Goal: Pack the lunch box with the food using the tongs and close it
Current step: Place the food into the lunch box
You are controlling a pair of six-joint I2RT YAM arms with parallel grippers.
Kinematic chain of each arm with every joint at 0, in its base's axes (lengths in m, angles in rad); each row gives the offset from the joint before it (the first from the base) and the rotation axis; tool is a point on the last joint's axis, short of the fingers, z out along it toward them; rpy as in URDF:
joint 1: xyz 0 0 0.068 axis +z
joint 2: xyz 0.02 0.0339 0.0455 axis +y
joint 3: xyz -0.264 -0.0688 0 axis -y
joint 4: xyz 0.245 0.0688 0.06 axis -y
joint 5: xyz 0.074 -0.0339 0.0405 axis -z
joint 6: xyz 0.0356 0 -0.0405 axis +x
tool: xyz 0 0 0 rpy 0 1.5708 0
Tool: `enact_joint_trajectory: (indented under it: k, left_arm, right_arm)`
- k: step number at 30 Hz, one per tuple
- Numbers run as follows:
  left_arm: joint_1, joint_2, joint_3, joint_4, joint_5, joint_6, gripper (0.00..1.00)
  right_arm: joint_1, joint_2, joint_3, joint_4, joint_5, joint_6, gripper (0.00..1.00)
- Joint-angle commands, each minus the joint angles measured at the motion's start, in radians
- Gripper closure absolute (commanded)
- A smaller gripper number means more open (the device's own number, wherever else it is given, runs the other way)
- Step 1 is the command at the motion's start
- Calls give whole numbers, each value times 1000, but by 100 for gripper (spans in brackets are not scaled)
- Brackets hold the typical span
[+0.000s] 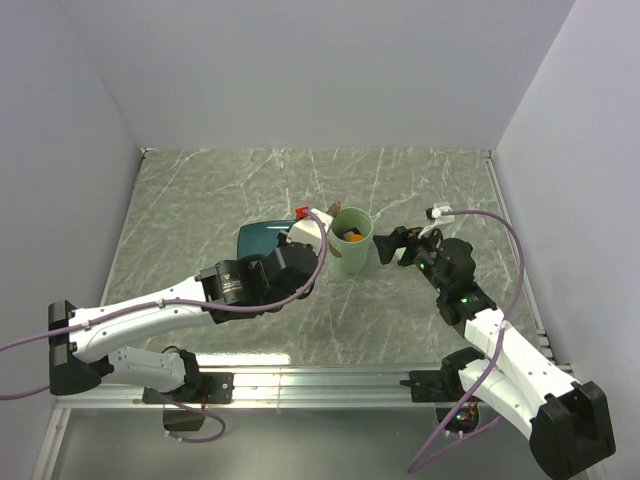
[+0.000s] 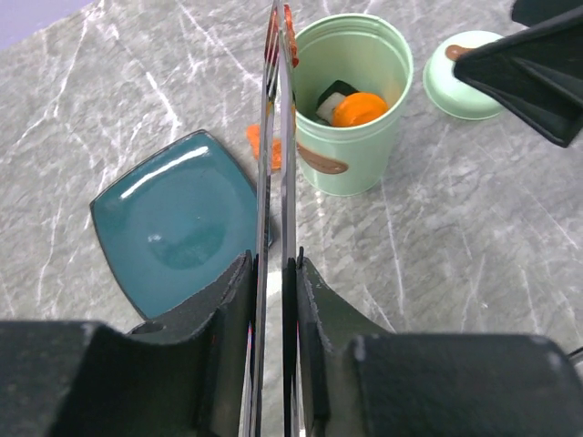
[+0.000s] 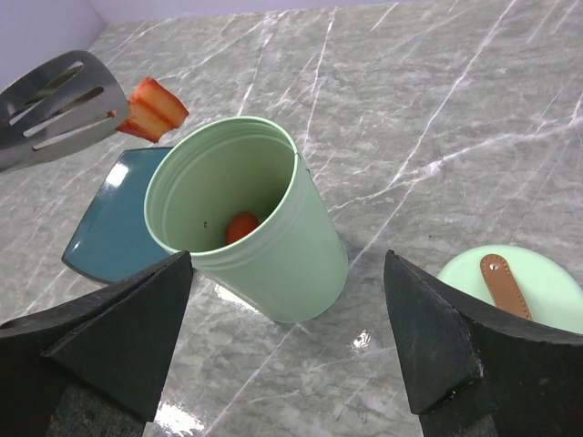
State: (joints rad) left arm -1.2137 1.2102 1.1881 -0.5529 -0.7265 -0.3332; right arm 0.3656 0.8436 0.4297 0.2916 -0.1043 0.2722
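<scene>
Just beside the lunch box (image 3: 273, 246) rim, upright on desk (image 1: 200, 190): holding red food piece (image 3: 151, 109) in tongs (image 2: 278, 137), left gripper (image 2: 273, 291) squeezed narrow around them; right gripper (image 3: 287, 273) gaping, empty (lid (image 3: 537, 291) nearby). Centre over mouth, then ease squeeze.

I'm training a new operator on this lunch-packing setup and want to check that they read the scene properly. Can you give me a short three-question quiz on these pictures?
1. True or false: the lid is on the lunch box.
2. What do the tongs hold? A. a red food piece B. a beige ball C. nothing
3. Fill in: the ___ gripper is open and empty.
Key: 1. False; the lid lies beside the lunch box. 2. A. 3. Right: the right gripper is open, while the left gripper is shut on the tongs.
</scene>
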Motion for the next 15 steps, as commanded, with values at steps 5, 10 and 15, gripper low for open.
enact_joint_trajectory:
  k: [5,10,15]
  left_arm:
    - [-24,-6,21,76,44,40,66]
    - [-26,-5,16,76,41,36,56]
    - [-29,-1,16,77,12,31,55]
  right_arm:
    - [-8,-15,-3,15,15,4,8]
    - [-10,-15,-5,15,15,5,8]
    - [-8,-17,-5,15,17,5,8]
